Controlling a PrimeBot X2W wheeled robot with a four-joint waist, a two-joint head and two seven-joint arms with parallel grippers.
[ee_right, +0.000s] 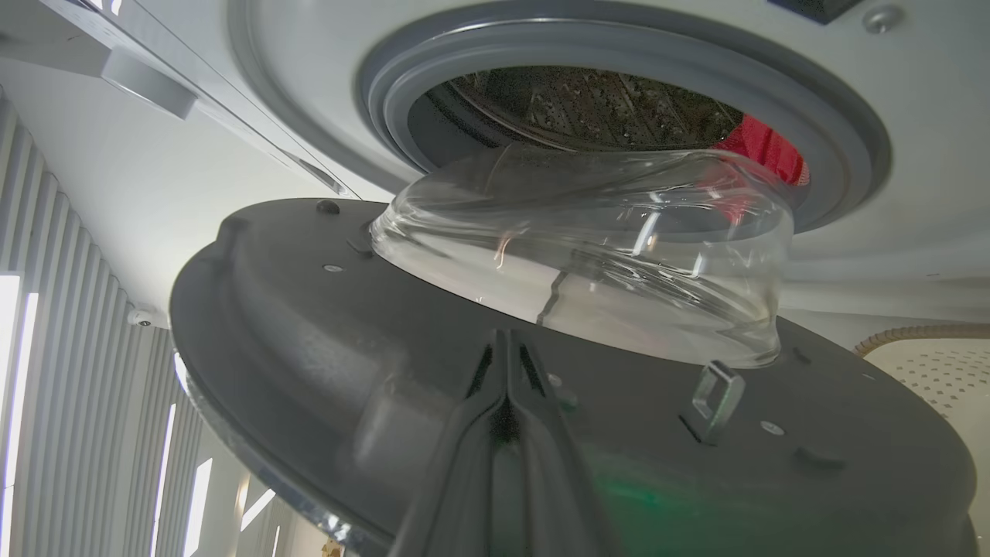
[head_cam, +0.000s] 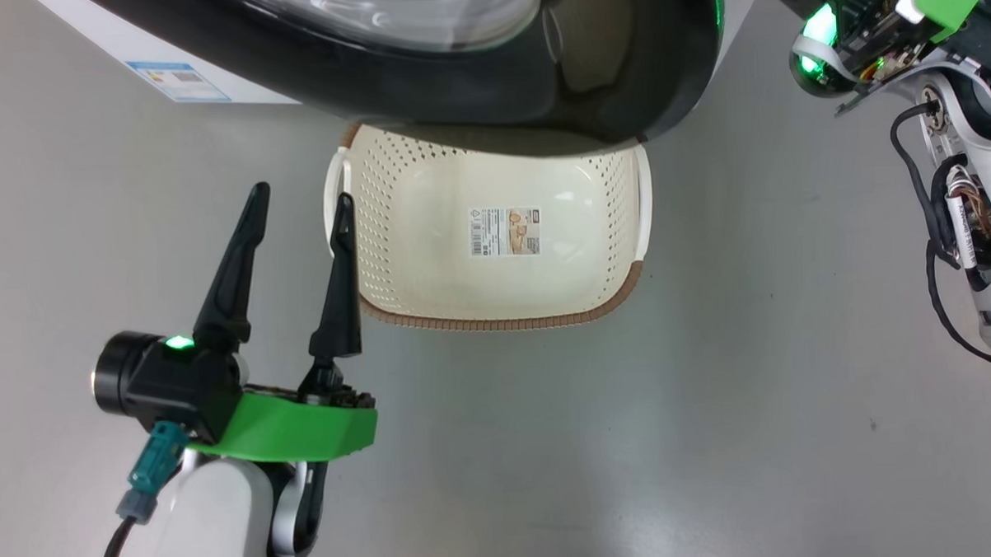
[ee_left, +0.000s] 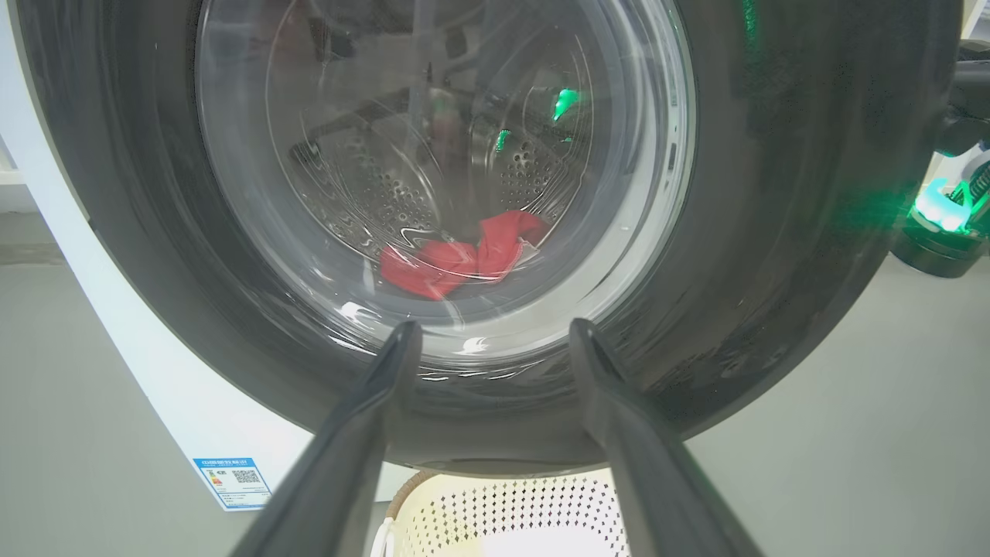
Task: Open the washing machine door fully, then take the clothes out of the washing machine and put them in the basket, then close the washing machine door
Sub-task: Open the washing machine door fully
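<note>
Two jaws spread wide on left gripper (head_cam: 302, 194), empty, facing part-open door (ee_left: 773, 232); right gripper (ee_right: 506, 340) pinched closed, empty, by door's inner face; clothes (ee_left: 456, 259) inside washing machine (ee_right: 889, 93).

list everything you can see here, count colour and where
washing machine: 1, white, behind its door
washing machine door: 1, black rim, clear glass, partly open
clothes: count unclear, red, inside the machine
floor: 1, grey, underneath everything
basket: 1, cream, brown rim, on the floor under the door
paper label: 1, white, basket bottom
sticker: 1, blue, low on the machine
left gripper: 1, dark fingers open, left of the basket
right gripper: 1, dark fingers shut, at the door's inner face
</note>
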